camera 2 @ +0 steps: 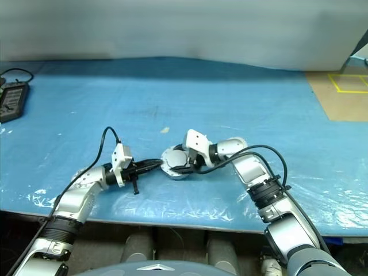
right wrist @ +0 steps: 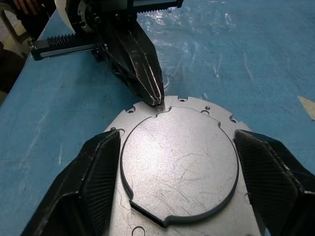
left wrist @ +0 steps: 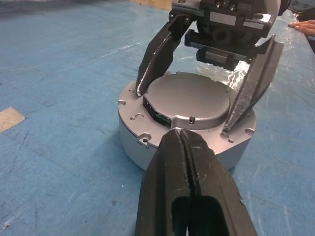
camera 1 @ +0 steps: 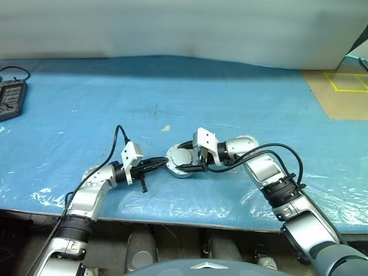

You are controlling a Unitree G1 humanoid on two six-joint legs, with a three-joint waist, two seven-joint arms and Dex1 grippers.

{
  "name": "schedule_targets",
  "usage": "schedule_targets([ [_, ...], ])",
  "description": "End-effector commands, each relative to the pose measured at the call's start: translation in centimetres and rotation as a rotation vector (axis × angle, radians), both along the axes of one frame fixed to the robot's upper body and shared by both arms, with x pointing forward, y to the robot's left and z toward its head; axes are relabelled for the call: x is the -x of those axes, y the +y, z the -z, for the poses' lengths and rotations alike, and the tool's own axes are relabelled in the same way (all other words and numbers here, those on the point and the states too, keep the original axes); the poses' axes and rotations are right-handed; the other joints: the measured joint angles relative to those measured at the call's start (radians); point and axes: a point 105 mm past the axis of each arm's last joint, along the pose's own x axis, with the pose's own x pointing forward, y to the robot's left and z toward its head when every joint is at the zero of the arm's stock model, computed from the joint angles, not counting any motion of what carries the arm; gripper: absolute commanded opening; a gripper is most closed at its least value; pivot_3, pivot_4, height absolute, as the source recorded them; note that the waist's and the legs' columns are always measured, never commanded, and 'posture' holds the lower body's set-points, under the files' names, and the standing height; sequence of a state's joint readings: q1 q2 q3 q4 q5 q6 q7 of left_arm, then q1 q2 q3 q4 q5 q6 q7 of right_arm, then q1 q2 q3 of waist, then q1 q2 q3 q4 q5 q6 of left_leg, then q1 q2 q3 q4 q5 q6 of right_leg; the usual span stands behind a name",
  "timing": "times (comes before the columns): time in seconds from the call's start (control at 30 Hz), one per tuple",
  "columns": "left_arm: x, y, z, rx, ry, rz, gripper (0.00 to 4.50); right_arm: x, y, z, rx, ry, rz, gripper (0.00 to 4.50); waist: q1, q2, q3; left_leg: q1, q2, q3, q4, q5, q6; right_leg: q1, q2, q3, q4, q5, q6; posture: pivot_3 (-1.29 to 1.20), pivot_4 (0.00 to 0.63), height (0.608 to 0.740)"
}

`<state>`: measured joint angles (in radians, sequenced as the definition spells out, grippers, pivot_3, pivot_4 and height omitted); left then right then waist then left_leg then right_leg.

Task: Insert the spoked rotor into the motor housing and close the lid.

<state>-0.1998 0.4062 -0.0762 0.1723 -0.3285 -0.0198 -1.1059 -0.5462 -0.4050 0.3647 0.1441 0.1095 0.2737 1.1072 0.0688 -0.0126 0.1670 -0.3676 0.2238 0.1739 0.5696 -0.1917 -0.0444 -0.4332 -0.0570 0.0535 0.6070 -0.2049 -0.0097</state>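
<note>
The motor housing (left wrist: 142, 140), a short round silver-grey cup, stands on the blue table cover near the front edge. The lid (right wrist: 179, 162) lies on top of it, smooth grey face up. The spoked rotor is hidden. My left gripper (left wrist: 183, 135) is shut with nothing between its fingers, and its tips rest against the housing's rim (right wrist: 216, 115) from the left. My right gripper (right wrist: 179, 167) comes in from the right and is open. One of its fingers (right wrist: 98, 177) stands on each side of the lid, just off the housing's top.
A black device (camera 1: 10, 98) lies at the far left of the table. A small tan scrap (camera 1: 165, 129) sits just behind the housing. Yellow tape marks (camera 1: 345, 83) show on the brown patch of the table top at the right. A person's hand (left wrist: 305, 25) is off the table's side.
</note>
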Motion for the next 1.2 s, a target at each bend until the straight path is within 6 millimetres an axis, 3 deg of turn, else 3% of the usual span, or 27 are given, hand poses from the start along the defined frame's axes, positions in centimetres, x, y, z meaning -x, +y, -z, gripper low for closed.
schedule_targets([
  [0.03,0.6,-0.5,0.5,-0.024,0.02,0.022,0.0,0.5,-0.4,-1.1,-0.1,0.052,0.01,4.49,0.0,0.0,0.0,0.0,0.0,0.0,0.0,0.0,0.0,0.0,0.0,0.0,-0.001,0.0,0.0,0.0,0.15,0.74],
  [0.2,0.6,-0.3,0.9,-0.028,0.026,0.022,0.0,1.0,-1.4,-3.5,-0.259,0.121,0.015,4.49,0.001,0.0,0.0,-0.003,0.0,0.0,-0.002,0.0,0.0,-0.002,0.0,-0.001,-0.002,-0.001,0.002,0.0,0.15,0.74],
  [0.4,0.4,0.0,1.5,-0.027,0.03,0.011,0.0,-0.6,-3.4,-5.1,-0.353,0.173,0.155,4.49,0.001,0.0,0.0,-0.002,-0.001,0.0,-0.003,0.0,0.0,-0.003,0.0,-0.001,-0.001,-0.001,0.002,0.0,0.15,0.74],
  [0.53,0.3,0.2,1.8,-0.027,0.025,0.004,0.0,-1.5,-5.3,-3.9,-0.304,0.245,0.278,4.49,0.002,0.0,0.0,-0.002,-0.001,0.001,-0.003,0.001,-0.002,-0.003,0.0,-0.001,-0.001,-0.001,0.002,0.0,0.15,0.74],
  [0.67,0.3,0.4,2.2,-0.027,0.022,0.001,0.0,-0.7,-6.6,-2.5,-0.273,0.378,0.316,4.49,0.005,0.0,0.0,-0.002,-0.001,0.001,-0.003,0.002,-0.004,-0.002,0.0,-0.001,-0.002,-0.001,0.002,0.0,0.15,0.74],
  [1.07,0.2,0.4,1.3,-0.023,-0.007,-0.002,0.0,1.5,-5.3,-2.9,-0.352,0.61,0.288,4.49,0.006,0.001,0.0,-0.002,-0.001,0.001,-0.003,0.002,-0.004,-0.003,0.0,-0.001,-0.001,-0.001,0.002,0.0,0.15,0.74],
  [1.2,0.1,0.4,1.1,-0.021,-0.012,-0.004,0.0,1.9,-5.4,-1.4,-0.301,0.649,0.32,4.49,0.008,0.001,0.0,-0.002,-0.001,0.001,-0.003,0.002,-0.004,-0.003,0.0,-0.001,-0.002,-0.001,0.002,0.0,0.15,0.74],
])
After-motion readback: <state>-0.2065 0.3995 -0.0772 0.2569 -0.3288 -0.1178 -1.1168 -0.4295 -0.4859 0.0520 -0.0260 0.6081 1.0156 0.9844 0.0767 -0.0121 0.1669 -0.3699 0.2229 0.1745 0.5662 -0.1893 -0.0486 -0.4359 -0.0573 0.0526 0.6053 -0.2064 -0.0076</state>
